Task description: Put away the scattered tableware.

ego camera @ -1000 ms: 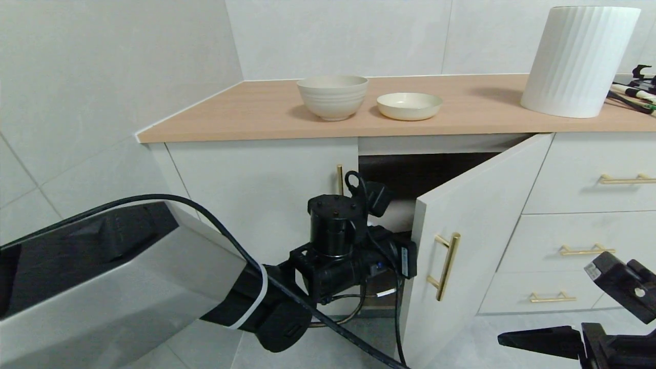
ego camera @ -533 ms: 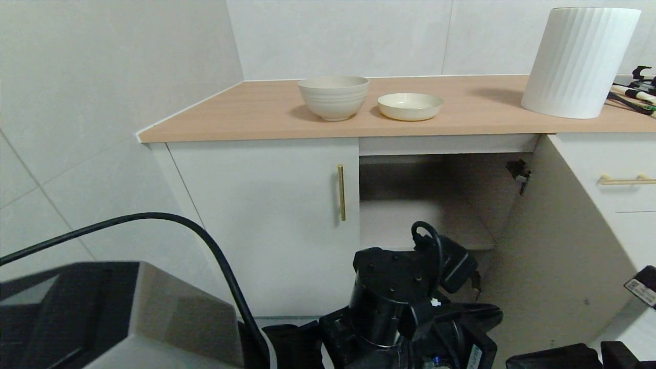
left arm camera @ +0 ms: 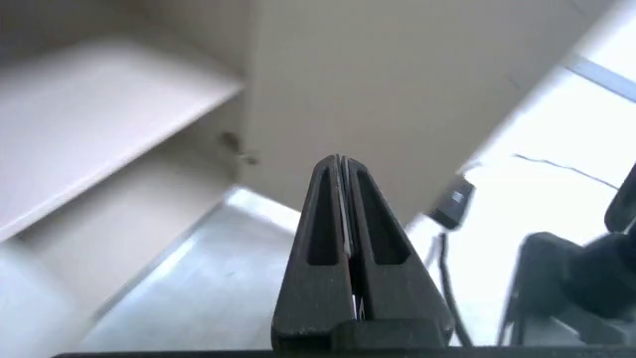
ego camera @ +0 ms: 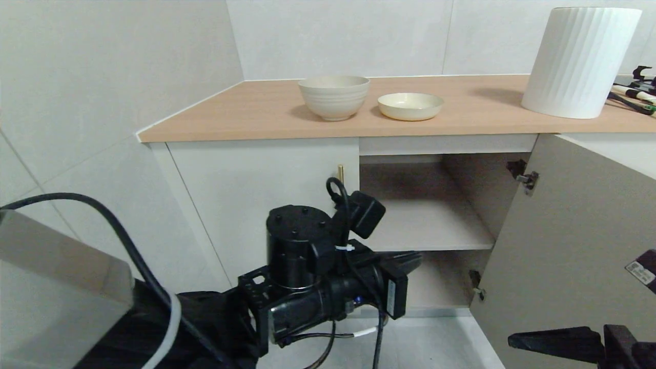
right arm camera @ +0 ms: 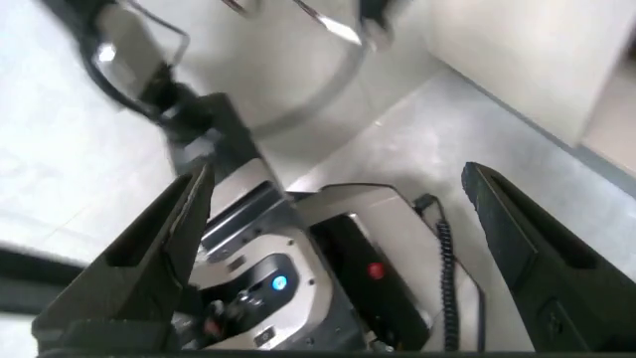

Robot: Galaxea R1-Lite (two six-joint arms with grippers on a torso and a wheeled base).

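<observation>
A ribbed beige bowl [ego camera: 334, 97] and a shallow cream dish [ego camera: 410, 106] sit side by side on the wooden countertop [ego camera: 246, 115]. Below them the cabinet stands open, with a bare white shelf [ego camera: 420, 225] inside. Its door [ego camera: 579, 246] is swung wide to the right. My left gripper [ego camera: 410, 259] hangs low in front of the opening, below the shelf's level, pointing at the door. Its fingers [left arm camera: 340, 174] are shut with nothing between them. My right gripper [right arm camera: 338, 184] is open and empty, low at the right by the door; one finger [ego camera: 553, 344] shows there.
A tall white ribbed cylinder [ego camera: 581, 61] stands at the countertop's right end, with pens and tools [ego camera: 635, 92] beyond it. The left cabinet door [ego camera: 261, 205] is closed, with a brass handle [ego camera: 340, 171]. A tiled wall bounds the left side. Grey floor lies below.
The cabinet door went from half open to wide open. My left arm dropped low and right with the door, then came back up and left in front of the opening.
</observation>
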